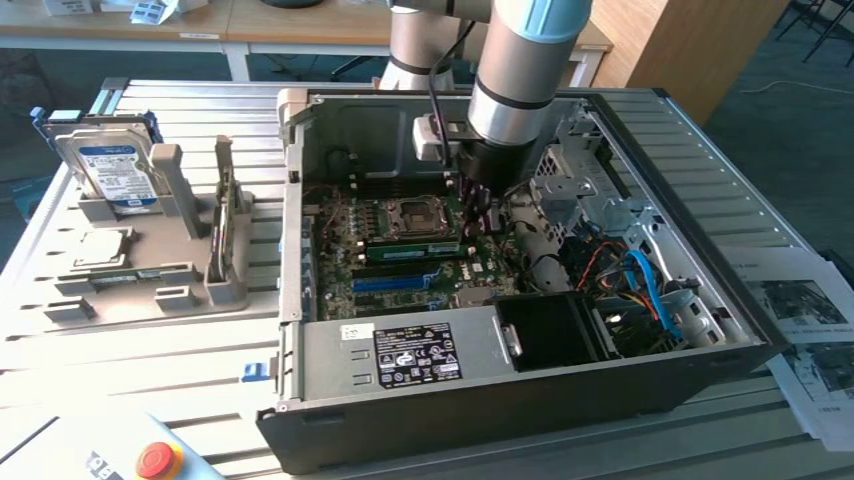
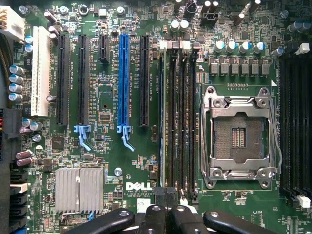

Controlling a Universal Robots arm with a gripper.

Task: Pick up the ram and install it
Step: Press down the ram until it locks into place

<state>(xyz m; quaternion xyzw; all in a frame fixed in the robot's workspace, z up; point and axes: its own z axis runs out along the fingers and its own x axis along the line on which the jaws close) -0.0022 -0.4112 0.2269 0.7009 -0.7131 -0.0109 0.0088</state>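
Note:
The ram point(image 1: 411, 247) is a long green stick standing on edge in a slot of the motherboard, inside the open computer case point(image 1: 747, 340), just in front of the empty processor socket point(image 1: 407, 215). In the wrist view the ram point(image 2: 165, 122) runs edge-on along a black slot beside the socket point(image 2: 239, 136). My gripper point(image 1: 477, 222) reaches down into the case at the ram's end on the exterior view's right. Its black fingers point(image 2: 153, 217) are shut together, in line with that slot. Whether they pinch the ram is hidden.
A grey fixture point(image 1: 147, 290) left of the case holds a hard drive point(image 1: 114, 170) and a square silver chip point(image 1: 100, 248). Cables and a drive cage point(image 1: 641, 270) crowd the case's right side. Papers point(image 1: 814, 320) lie right of the case. A red stop button point(image 1: 158, 460) sits at the front left.

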